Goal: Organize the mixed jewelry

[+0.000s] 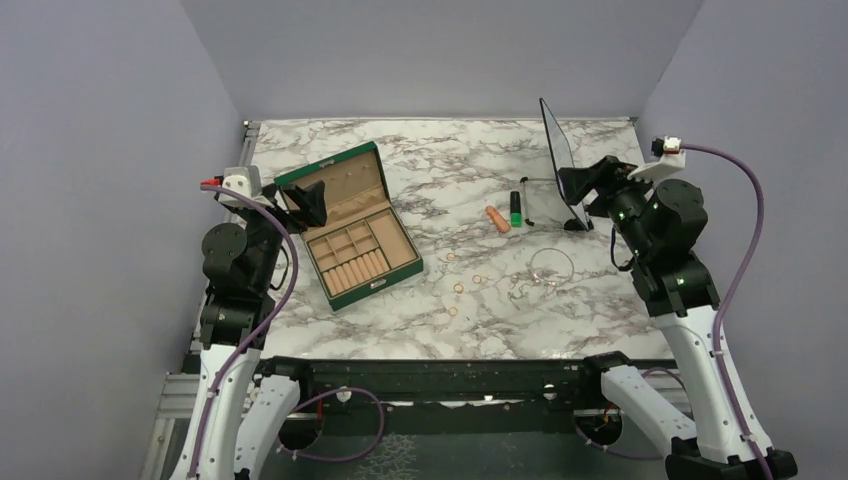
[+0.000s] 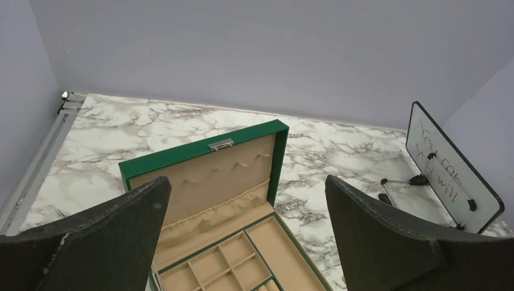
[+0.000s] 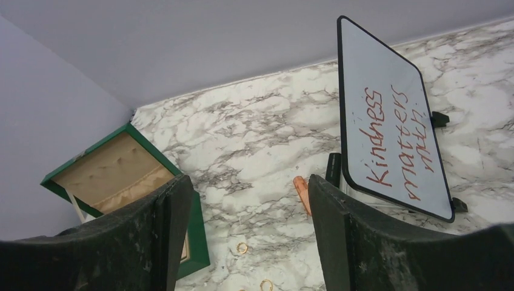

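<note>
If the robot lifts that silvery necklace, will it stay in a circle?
Probably not. The necklace is a thin chain lying in a loose loop, so it would likely droop and dangle. It looks very light, and being so thin it may be hard to pinch.

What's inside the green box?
The green box holds tan compartments and a row of padded rolls; they look empty. Its lid has a cloth pocket, and the pocket's inside is hidden.

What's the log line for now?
left pincer: open, empty | right pincer: open, empty | green box: lid open | gold rings, chain: loose on table
</note>
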`<state>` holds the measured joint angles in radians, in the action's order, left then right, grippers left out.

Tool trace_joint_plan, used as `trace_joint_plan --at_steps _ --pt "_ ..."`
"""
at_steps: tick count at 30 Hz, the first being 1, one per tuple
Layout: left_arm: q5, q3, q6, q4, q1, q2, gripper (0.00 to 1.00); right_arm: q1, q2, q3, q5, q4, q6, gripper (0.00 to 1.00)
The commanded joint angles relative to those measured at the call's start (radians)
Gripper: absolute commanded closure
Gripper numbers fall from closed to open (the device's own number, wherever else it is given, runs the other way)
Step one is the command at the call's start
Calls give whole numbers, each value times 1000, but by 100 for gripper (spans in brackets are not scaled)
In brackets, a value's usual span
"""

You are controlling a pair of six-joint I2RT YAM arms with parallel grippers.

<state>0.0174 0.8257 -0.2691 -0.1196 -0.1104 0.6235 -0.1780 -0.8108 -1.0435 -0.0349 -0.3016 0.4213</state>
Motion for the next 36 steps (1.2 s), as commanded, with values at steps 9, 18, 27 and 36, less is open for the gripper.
trace_joint_plan --at_steps 9,18,27,36 --pt "-93 -66 -205 -195 8 -54 1 -8 3 103 -50 -12 43 19" --pt "-6 -229 -451 -366 7 -203 1 -8 -62 218 -363 62 74 19" --pt "-160 -276 -624 -558 6 -167 1 -9 -157 372 -499 230 179 19" --pt "-183 -373 -677 -463 8 -102 2 -20 -234 428 -511 292 231 19"
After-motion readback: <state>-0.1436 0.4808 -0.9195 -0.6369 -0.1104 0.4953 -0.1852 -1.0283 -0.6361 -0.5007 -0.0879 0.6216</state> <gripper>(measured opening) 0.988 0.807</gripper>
